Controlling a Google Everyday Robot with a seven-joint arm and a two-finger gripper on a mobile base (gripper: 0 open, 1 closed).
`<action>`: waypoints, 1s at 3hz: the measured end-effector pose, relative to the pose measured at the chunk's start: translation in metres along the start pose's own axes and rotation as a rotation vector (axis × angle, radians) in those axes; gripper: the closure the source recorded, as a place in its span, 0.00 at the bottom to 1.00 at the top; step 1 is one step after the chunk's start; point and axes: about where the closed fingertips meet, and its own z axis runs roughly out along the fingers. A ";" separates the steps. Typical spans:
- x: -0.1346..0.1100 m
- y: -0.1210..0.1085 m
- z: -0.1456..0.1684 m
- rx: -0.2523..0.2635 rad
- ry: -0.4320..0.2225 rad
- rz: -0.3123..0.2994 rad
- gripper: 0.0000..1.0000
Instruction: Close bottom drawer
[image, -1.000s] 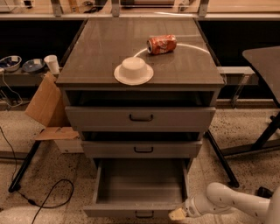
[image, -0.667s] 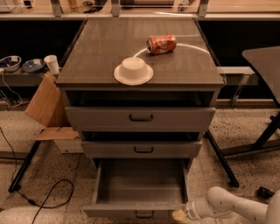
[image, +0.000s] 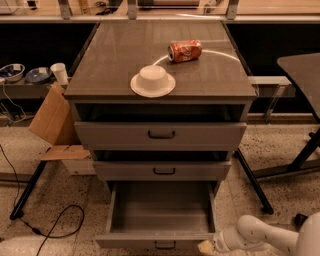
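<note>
The bottom drawer of the grey metal cabinet is pulled far out, showing its plain grey box interior. Its narrow front panel with a small dark handle lies at the bottom edge of the camera view. My gripper is at the bottom right, at the right end of the drawer's front panel, on a white arm. The two drawers above, the mid-sized one and the tall one, are slightly out.
On the cabinet top sit a white bowl on a plate and a crushed red can. A cardboard box and a black cable lie at the left. A dark table leg runs at the right.
My gripper has shifted slightly right and down along the drawer's front right corner. The drawer stands as before.
</note>
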 end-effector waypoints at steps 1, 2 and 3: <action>-0.005 -0.013 0.010 -0.007 0.022 0.040 1.00; -0.005 -0.013 0.010 -0.007 0.022 0.040 1.00; -0.009 -0.015 0.009 -0.008 0.021 0.041 1.00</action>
